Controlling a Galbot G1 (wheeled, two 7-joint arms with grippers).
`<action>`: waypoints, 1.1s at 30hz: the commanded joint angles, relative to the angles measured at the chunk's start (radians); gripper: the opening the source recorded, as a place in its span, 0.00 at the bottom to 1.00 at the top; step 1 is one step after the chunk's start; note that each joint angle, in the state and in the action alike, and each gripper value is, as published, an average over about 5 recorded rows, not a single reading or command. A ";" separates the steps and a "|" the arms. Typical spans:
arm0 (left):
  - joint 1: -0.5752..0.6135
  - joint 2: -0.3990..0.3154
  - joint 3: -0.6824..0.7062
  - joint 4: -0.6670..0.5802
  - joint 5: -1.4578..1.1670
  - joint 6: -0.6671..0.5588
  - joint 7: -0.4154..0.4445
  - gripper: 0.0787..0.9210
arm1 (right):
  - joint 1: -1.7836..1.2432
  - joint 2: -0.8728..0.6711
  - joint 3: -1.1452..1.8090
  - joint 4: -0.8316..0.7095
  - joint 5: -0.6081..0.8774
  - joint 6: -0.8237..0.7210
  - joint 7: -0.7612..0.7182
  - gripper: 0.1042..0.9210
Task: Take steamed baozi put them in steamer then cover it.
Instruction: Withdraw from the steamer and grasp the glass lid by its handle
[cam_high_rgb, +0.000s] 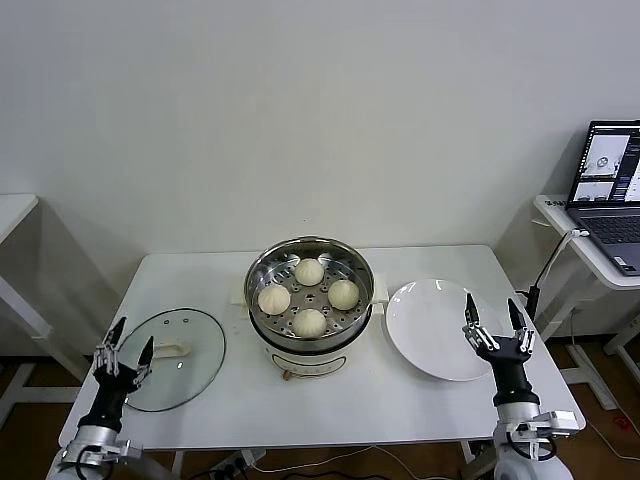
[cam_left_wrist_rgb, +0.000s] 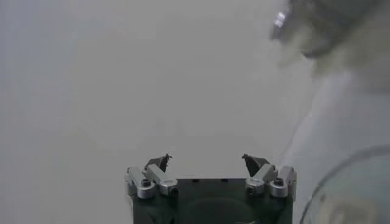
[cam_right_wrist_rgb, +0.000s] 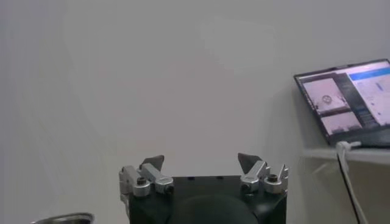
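Four steamed baozi already sit on the perforated tray inside the steamer, which stands at the middle of the white table, so by my reading only the covering is left. The cover lies flat on the table to the robot's left of the steamer, apart from it, its white handle facing up; the white plate lies bare on the other side. The left gripper is held about level in the air at the cover's outer edge, jaws spread wide and holding nothing. The right gripper is held roughly level in the air at the plate's near-right edge, just as wide and just as empty. To do this step well, the left gripper should probably tip over and come down on the handle squarely, lift the glass level, and lower it so the metal rim seats evenly all round the pot without nudging the buns. In the left wrist view a curved clear edge shows low at one side, likely the cover, though it is too blurred to be sure. A plain pale wall stands behind, and a laptop rests on a side desk to the right.
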 joint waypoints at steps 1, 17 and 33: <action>-0.008 0.020 -0.026 0.172 0.356 -0.073 -0.109 0.88 | -0.020 0.040 -0.002 -0.011 -0.015 0.016 0.010 0.88; -0.098 0.032 -0.004 0.239 0.349 -0.067 -0.091 0.88 | -0.012 0.046 -0.008 -0.031 -0.029 0.019 0.007 0.88; -0.195 0.030 0.042 0.286 0.331 -0.027 -0.072 0.88 | -0.018 0.048 -0.016 -0.038 -0.054 0.028 0.005 0.88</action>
